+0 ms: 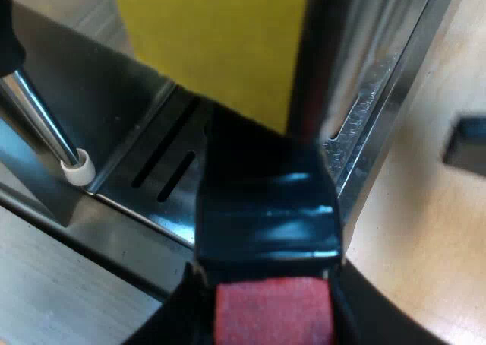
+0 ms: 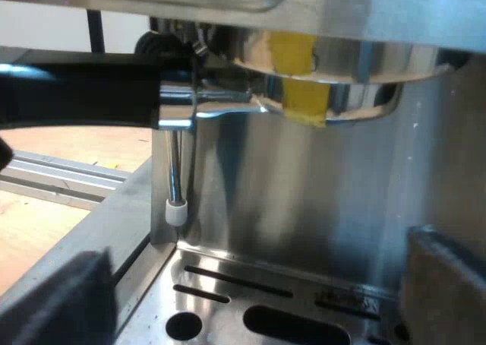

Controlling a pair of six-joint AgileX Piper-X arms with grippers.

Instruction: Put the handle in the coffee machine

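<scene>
Our left gripper (image 1: 273,318), jaws clenched on the red-ended handle (image 1: 266,208), holds the holder (image 2: 334,94) up at the front of the espresso machine (image 2: 304,193), while our right gripper (image 2: 258,299) has jaws released; letting go before it locks could drop it onto the drip tray (image 2: 304,273)

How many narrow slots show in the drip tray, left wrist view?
2. A longer dark slot and a shorter one lie side by side in the metal drip tray, between the steam wand's white tip and the black red-ended handle, which may hide more.
</scene>
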